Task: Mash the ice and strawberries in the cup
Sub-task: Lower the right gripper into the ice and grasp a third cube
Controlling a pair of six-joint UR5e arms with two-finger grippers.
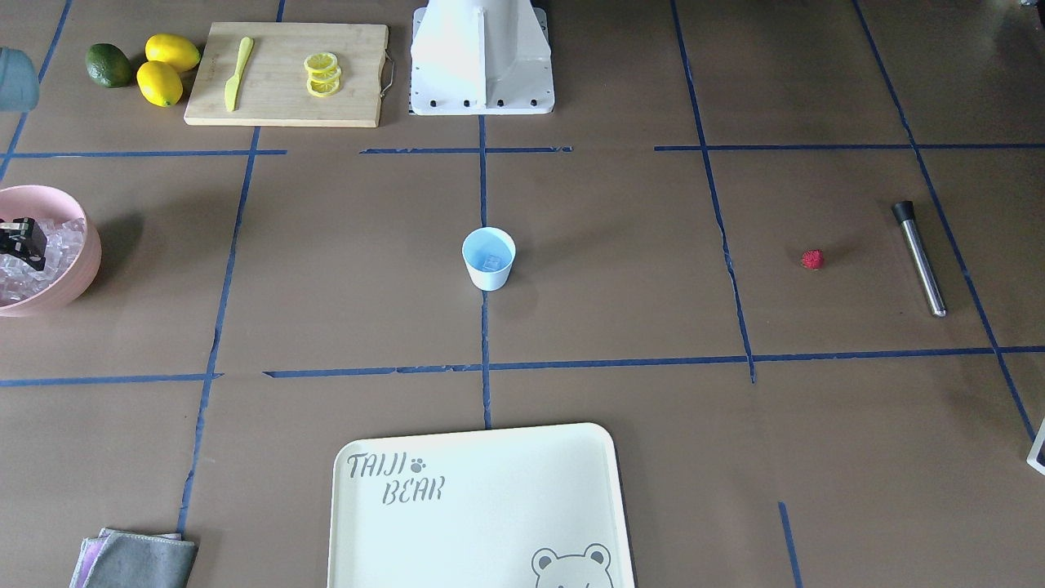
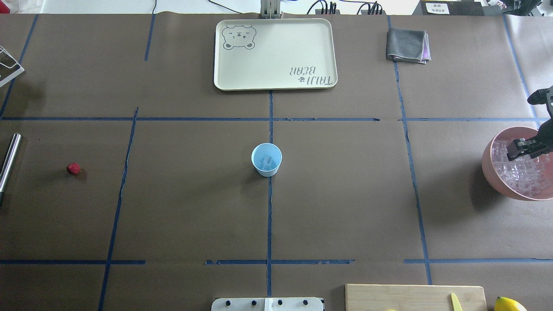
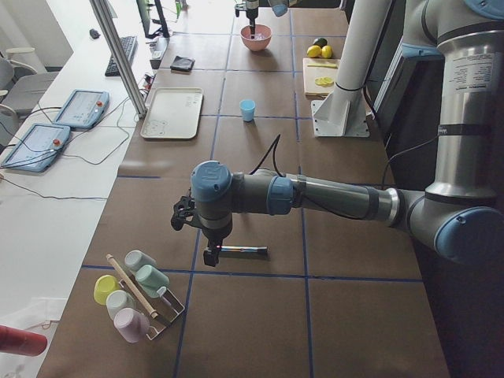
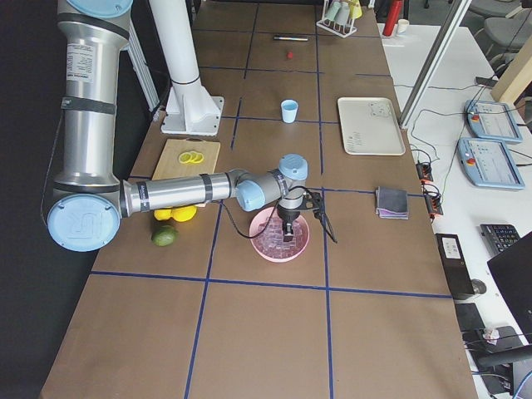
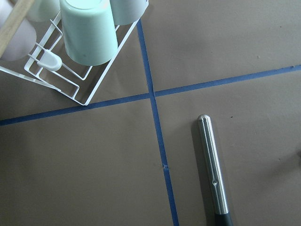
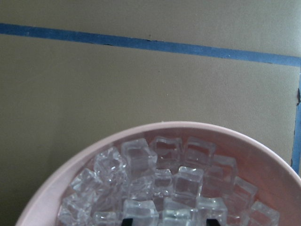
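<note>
The cup (image 1: pixel 488 259) stands upright at the table's middle, also in the overhead view (image 2: pixel 266 160), with one clear ice cube (image 2: pixel 267 161) inside. More ice (image 6: pixel 155 179) fills the pink bowl (image 2: pixel 490 168). My right gripper (image 2: pixel 525 149) hangs over that ice; its fingertips (image 6: pixel 126 220) stand apart at the right wrist view's bottom edge, open. The strawberry (image 1: pixel 811 260) lies alone on the table, also in the overhead view (image 2: pixel 73 168). My left gripper (image 3: pixel 211 256) hovers over a steel muddler (image 5: pixel 214 174); I cannot tell whether it is open or shut.
A cream tray (image 2: pixel 224 82) lies beyond the cup. A cutting board (image 1: pixel 359 82) holds lemon slices (image 1: pixel 322 73) and a yellow knife (image 1: pixel 237 72); lemons (image 1: pixel 160 82) and a lime (image 1: pixel 108 65) lie beside it. A cloth (image 2: pixel 406 45) and a cup rack (image 5: pixel 70 80) sit at the edges.
</note>
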